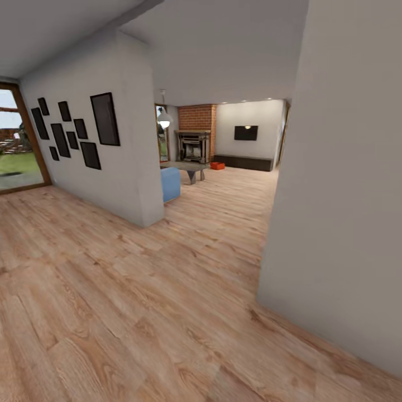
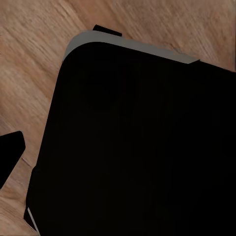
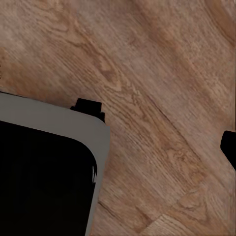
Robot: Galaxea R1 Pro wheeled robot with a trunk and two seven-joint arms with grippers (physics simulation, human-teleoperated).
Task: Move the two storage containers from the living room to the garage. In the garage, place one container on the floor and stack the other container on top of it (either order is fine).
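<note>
Dark robot bodywork (image 2: 142,147) crowds the left wrist view, with a black fingertip (image 2: 11,152) of the left gripper poking in at one edge over the wood-plank floor (image 2: 34,64); whether that claw stands wide or narrow cannot be told. On the right wrist view the same kind of grey-rimmed dark panel (image 3: 44,172) covers one corner, a sliver of black finger (image 3: 229,147) shows at the far edge, and the state of the right gripper cannot be told either. Neither claw appears to hold anything.

Further out, the head view looks along light planks (image 1: 139,290) between a white wall hung with black frames (image 1: 72,131) and a nearer wall (image 1: 340,184), toward the living room with its brick chimney (image 1: 196,117) and fireplace (image 1: 194,147). One small orange-red storage container (image 1: 217,165) sits on the floor there, just beside the low table (image 1: 187,167) and well apart from the robot; a second one cannot be made out.

Judging by its look, the bin is probably light, stiff plastic with smooth, somewhat slippery walls. A pinch over the rim of a low wall, or one gripper on each short end, seems the safest hold.
</note>
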